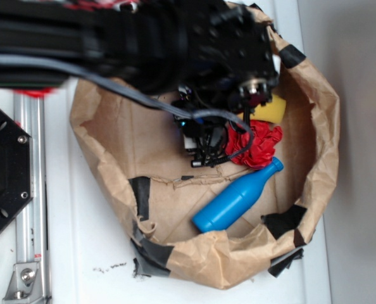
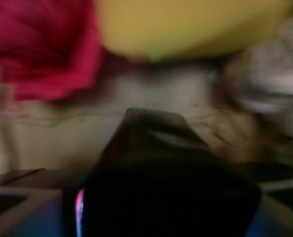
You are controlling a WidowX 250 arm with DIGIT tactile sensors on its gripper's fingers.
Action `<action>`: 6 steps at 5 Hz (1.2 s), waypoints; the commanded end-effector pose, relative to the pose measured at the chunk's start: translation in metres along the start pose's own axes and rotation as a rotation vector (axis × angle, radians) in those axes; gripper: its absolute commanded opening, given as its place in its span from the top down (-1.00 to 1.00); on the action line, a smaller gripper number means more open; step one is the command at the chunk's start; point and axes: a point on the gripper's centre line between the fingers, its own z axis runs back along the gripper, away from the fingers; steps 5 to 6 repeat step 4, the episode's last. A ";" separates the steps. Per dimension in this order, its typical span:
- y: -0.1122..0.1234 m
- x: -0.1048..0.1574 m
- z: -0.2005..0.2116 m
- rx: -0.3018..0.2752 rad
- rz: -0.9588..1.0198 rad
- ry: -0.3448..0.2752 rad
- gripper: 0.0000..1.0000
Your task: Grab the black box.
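Note:
In the blurred wrist view the black box (image 2: 156,148) fills the lower middle, a dark glossy block sitting between the two fingers of my gripper (image 2: 168,202), whose pale fingers (image 2: 23,207) show at the bottom corners. The jaws are closed against its sides. From the exterior camera the gripper (image 1: 197,142) hangs inside the brown paper basin (image 1: 112,145), and the arm hides the box.
A yellow sponge (image 1: 273,109) and a red cloth (image 1: 261,142) lie just beyond the gripper. A blue bottle (image 1: 238,197) lies toward the basin's front wall. A black hexagonal plate (image 1: 1,171) and a metal rail (image 1: 30,190) stand to the left, outside the basin.

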 end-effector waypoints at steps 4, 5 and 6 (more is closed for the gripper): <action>-0.010 -0.044 0.118 0.000 0.027 -0.108 1.00; -0.010 -0.044 0.118 0.000 0.027 -0.108 1.00; -0.010 -0.044 0.118 0.000 0.027 -0.108 1.00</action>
